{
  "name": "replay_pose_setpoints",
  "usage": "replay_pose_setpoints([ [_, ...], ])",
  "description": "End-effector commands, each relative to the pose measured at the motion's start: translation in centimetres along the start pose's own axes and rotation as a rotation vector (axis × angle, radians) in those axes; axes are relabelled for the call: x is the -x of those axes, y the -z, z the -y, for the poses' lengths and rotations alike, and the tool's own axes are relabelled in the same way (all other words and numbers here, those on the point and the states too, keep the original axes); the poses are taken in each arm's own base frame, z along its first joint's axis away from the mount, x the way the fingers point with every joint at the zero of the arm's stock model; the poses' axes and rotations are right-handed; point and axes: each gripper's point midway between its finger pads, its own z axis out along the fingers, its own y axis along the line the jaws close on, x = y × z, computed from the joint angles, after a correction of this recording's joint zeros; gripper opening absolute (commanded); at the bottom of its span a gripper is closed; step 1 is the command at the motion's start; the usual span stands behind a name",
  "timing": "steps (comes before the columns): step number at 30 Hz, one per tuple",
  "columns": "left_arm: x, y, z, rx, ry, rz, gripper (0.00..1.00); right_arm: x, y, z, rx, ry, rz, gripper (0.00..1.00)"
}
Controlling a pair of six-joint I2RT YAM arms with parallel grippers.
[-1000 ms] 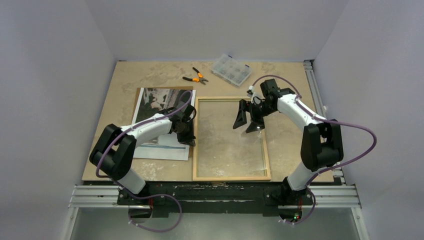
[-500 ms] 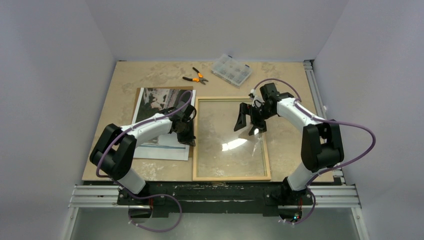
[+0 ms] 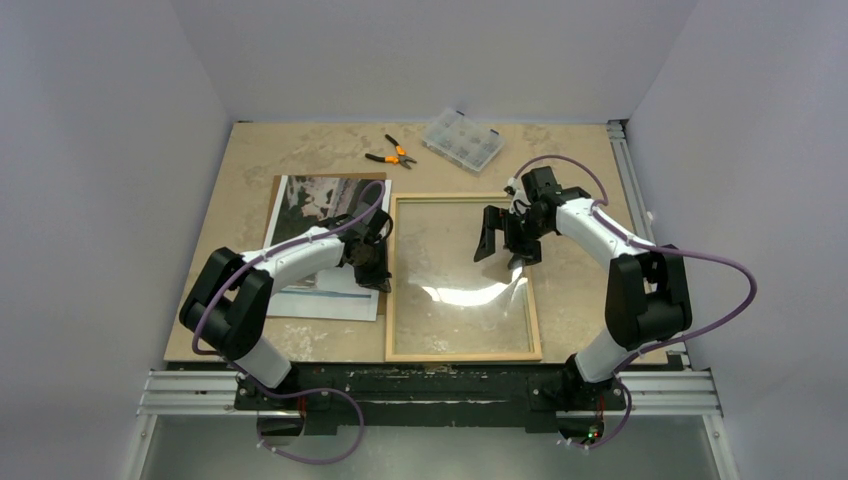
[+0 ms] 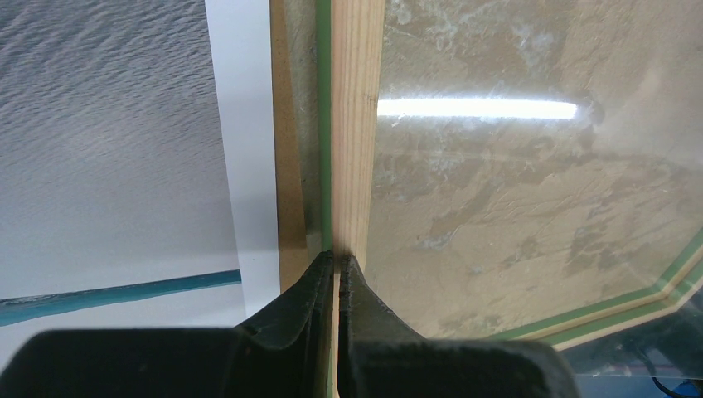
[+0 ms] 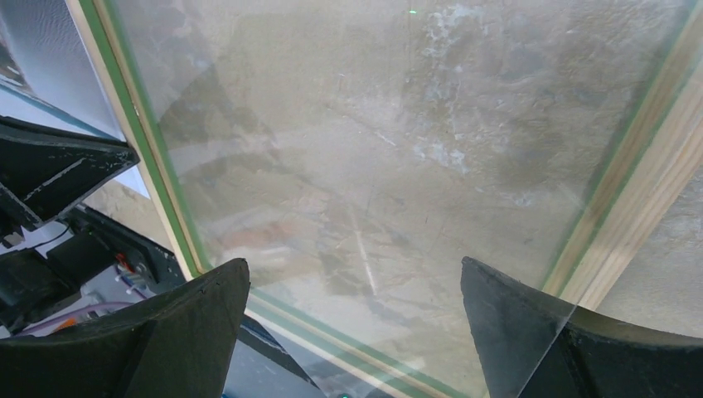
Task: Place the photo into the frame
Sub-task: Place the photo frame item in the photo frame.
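The frame [image 3: 462,354] lies flat mid-table with its pale wood back up and its clear pane [image 3: 455,290] glinting inside. To its left the photo [image 3: 318,200] lies picture side up. My left gripper [image 3: 378,275] is shut, and its tips [image 4: 338,259] rest on the frame's left rail [image 4: 356,124], beside the photo [image 4: 108,149]. My right gripper [image 3: 506,250] hangs wide open over the pane's far right part with the pane's raised edge between its fingers. In the right wrist view it [image 5: 352,264] looks down through the pane [image 5: 373,124], whose edge crosses the right finger [image 5: 530,323].
A brown backing sheet [image 3: 280,182] lies under the photo, and a strip of it [image 4: 286,182] shows beside the frame. Orange-handled pliers [image 3: 392,155] and a clear parts box [image 3: 462,139] sit at the back. Grey walls close in both sides.
My right gripper has opened wider and pulled back slightly toward the frame's right rail. The glare on the pane has grown and spread. The left arm has not moved.
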Motion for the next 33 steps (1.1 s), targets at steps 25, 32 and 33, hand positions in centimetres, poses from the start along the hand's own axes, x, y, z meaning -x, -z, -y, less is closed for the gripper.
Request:
replay_pose_setpoints([
  [25,-1.7,-2.6,-4.5,0.199,-0.045,-0.024,0.00,0.3,0.5,1.9,-0.248,0.030,0.060,0.98],
  [32,-1.5,-2.4,-4.8,0.217,-0.040,-0.003,0.00,0.0,0.5,3.2,-0.309,0.016,0.056,0.98],
  [33,-1.5,-2.3,-4.8,0.217,-0.041,-0.003,0.00,0.0,0.4,3.2,-0.312,0.015,0.052,0.98],
])
